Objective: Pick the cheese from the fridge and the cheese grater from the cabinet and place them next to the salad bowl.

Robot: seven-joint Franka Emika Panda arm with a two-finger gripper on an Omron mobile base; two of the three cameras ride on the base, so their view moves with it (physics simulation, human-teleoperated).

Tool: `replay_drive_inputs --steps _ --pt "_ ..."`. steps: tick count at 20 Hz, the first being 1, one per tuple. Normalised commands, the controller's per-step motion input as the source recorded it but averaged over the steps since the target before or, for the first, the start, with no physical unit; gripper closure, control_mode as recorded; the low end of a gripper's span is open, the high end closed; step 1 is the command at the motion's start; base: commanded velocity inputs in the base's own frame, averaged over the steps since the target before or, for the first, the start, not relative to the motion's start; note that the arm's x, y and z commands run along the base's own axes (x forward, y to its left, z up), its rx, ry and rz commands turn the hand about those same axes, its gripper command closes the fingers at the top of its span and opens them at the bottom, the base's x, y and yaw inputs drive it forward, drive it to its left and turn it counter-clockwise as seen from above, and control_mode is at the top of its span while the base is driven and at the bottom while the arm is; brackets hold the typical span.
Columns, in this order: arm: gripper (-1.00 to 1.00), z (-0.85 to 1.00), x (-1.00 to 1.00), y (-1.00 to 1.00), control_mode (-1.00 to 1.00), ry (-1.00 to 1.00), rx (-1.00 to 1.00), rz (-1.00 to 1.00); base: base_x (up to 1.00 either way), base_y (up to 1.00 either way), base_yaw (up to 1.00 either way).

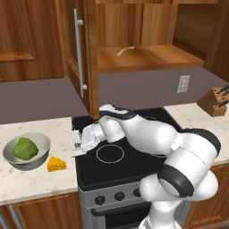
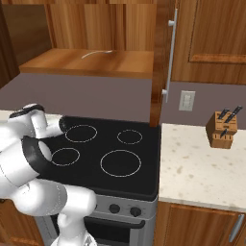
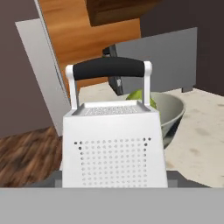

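step: gripper [image 1: 77, 144] is grasping the grater [image 1: 75, 142], carrying it toward the bowl [image 1: 27, 150]
cheese [image 1: 56, 163]: lying ahead beside the bowl
next: lowering the grater onto the surface [image 1: 40, 183] near them

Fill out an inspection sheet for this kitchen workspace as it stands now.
Surface: pale speckled counter on both sides of a black stovetop.
Job's things: salad bowl with lettuce on the left counter; cheese beside it on the counter; cheese grater held at the stovetop's left edge, near the bowl; cabinet door open.
Clutter: knife block on the right counter; thin curved white object on the cabinet shelf.
Grippers: tool closed on the grater, over the stove's left edge.
Cables: nothing seen.
Surroundings: wall outlet, stove knobs, wooden lower cabinets.
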Motion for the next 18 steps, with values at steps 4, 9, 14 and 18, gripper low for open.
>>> replay_drive_inputs --steps 4,9,14,18 --pt "1.0 -0.06 0.47 0.09 -1.0 -0.02 0.0 0.0 0.0 0.0 0.0" --pt "1.0 -0.1 0.37 0.13 -1.0 -0.01 0.0 0.0 0.0 0.0 0.0" --pt "1.0 -0.31 0.17 0.15 -1.0 0.0 0.02 0.04 0.0 0.0 0.0" --pt "1.0 -0.23 0.14 0.24 -1.0 0.0 0.0 0.04 0.0 0.0 0.0"
